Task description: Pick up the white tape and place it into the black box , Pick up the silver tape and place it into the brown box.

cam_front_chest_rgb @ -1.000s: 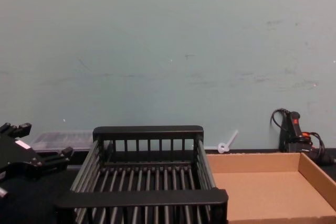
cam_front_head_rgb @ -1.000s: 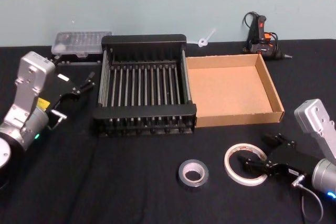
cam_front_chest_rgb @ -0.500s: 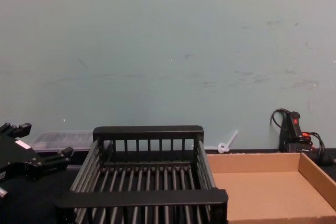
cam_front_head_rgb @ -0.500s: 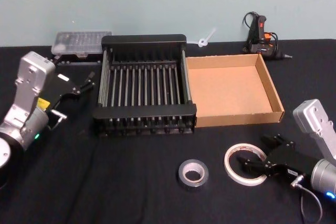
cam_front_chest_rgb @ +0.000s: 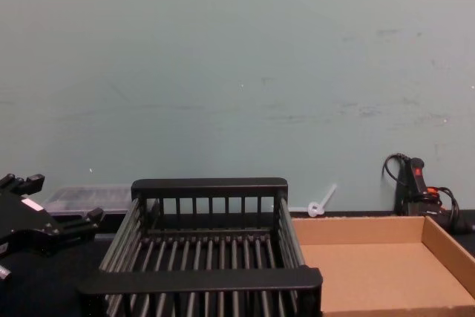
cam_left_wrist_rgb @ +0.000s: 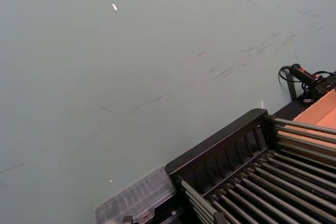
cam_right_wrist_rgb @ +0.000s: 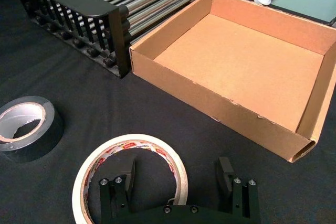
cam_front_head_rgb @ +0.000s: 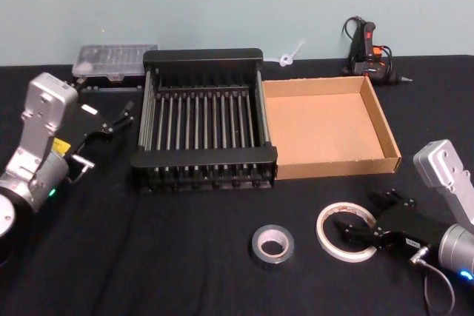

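over the white tape [cam_front_head_rgb: 346, 232], the right gripper [cam_front_head_rgb: 364, 218] spreads wide.

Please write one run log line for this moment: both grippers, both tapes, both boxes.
right gripper open, straddling white tape rim | left gripper parked by black box | silver tape on table | brown box empty

Silver arms; black right claw [cam_front_head_rgb: 368, 217]; grey cable.
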`<action>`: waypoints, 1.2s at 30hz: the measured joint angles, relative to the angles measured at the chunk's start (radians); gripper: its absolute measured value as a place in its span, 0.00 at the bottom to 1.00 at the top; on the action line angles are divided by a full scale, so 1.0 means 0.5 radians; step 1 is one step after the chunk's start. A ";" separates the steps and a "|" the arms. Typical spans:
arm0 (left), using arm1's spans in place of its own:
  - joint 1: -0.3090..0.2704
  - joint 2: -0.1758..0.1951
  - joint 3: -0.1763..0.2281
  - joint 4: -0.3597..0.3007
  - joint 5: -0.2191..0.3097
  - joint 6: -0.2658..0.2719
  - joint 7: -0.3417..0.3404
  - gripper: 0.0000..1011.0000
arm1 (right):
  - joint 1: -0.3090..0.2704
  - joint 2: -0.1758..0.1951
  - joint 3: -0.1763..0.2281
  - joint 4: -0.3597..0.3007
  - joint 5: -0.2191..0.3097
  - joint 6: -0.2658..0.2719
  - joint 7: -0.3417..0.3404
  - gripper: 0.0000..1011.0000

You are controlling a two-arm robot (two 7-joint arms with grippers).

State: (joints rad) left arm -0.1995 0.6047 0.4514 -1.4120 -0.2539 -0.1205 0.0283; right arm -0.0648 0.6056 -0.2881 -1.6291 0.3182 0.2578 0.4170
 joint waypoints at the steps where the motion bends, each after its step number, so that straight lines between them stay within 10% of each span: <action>1: 0.000 0.000 0.000 0.000 0.000 0.000 0.000 0.99 | 0.000 0.000 0.000 0.000 0.000 0.000 0.000 0.99; 14: 0.000 0.000 0.000 0.000 0.000 0.000 0.000 0.99 | 0.000 0.000 0.001 0.000 0.000 0.000 0.000 0.89; 36: 0.000 0.000 0.000 0.000 0.000 0.000 0.000 0.99 | 0.000 0.000 0.001 0.000 0.000 0.000 0.000 0.20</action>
State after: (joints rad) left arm -0.1995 0.6047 0.4514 -1.4120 -0.2539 -0.1205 0.0283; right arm -0.0648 0.6056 -0.2877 -1.6291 0.3182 0.2579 0.4169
